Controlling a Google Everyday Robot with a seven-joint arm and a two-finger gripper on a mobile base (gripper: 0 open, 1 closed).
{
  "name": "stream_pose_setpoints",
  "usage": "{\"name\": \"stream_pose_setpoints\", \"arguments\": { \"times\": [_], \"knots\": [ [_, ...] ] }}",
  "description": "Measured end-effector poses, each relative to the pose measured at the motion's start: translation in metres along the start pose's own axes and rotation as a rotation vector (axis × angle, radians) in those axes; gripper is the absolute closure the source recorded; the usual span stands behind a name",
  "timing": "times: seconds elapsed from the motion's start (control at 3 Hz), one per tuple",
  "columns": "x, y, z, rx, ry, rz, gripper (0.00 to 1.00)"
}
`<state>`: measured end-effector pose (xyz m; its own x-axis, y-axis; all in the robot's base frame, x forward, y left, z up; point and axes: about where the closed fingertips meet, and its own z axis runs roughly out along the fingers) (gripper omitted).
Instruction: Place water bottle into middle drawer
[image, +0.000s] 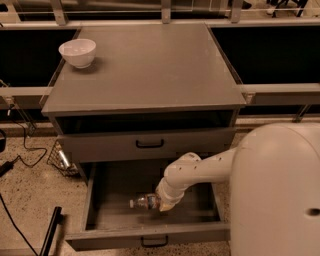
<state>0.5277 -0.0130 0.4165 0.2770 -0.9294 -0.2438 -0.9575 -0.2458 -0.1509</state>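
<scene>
The water bottle (142, 202) is clear with a white cap pointing left. It lies on its side low inside the open middle drawer (102, 212), a wide grey tray pulled out of the cabinet. My gripper (163, 203) reaches down into the drawer from the right and is shut on the bottle's right end. The fingers are mostly hidden under the white wrist. I cannot tell whether the bottle touches the drawer floor.
A white bowl (77, 52) stands at the back left of the grey cabinet top (150, 70). The upper drawer (150, 144) is closed, with a black handle. My white arm (280, 190) fills the lower right. Cables and a wire basket (60, 160) lie on the floor at left.
</scene>
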Motion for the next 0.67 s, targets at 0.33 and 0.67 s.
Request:
{"name": "stream_pose_setpoints", "arguments": {
  "times": [0.33,0.67],
  "knots": [
    [0.019,0.001,0.026,-0.010,0.034,0.027,1.00],
    [0.032,0.002,0.044,-0.020,0.061,0.045,1.00]
  ]
}}
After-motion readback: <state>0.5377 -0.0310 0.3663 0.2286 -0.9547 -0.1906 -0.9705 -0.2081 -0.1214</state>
